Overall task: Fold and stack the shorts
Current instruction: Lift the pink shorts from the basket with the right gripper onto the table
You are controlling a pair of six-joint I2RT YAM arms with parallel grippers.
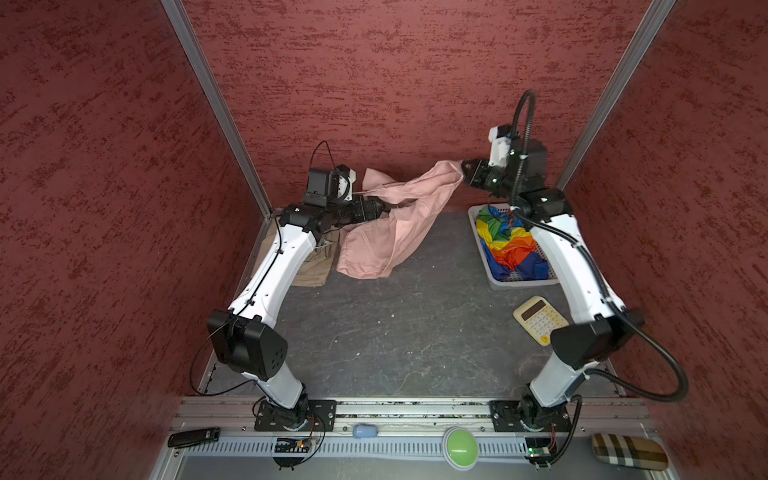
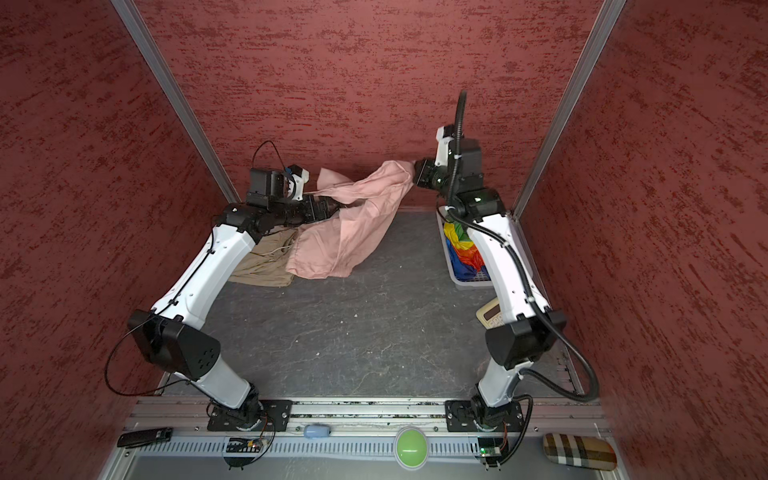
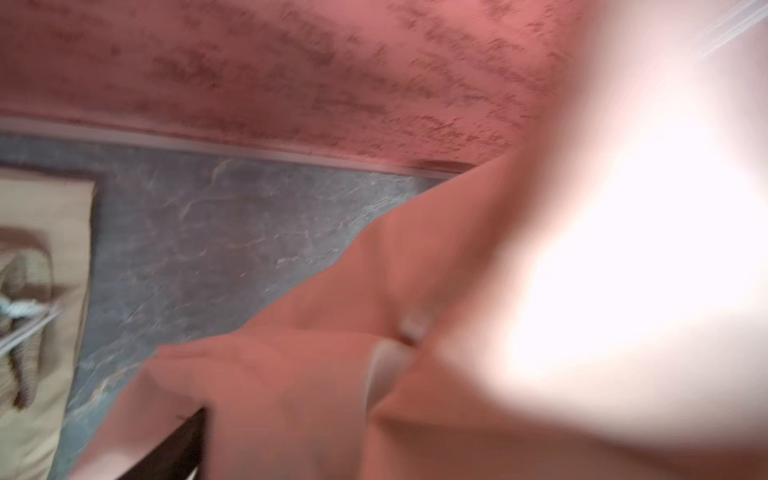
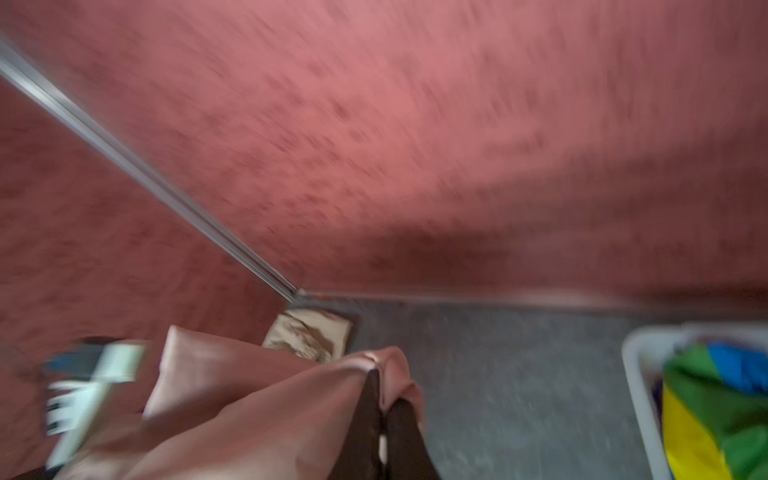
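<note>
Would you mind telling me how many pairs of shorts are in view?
3. The pink pair hangs from the right gripper at the back; the beige pair lies under the left arm; the rainbow pair sits in the basket. More may hide beneath it.

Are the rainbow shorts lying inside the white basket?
Yes, in a top view the rainbow shorts lie crumpled inside the white basket.

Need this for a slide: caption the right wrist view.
Right gripper pinches pink shorts; beige shorts beyond, rainbow shorts in basket.
</note>
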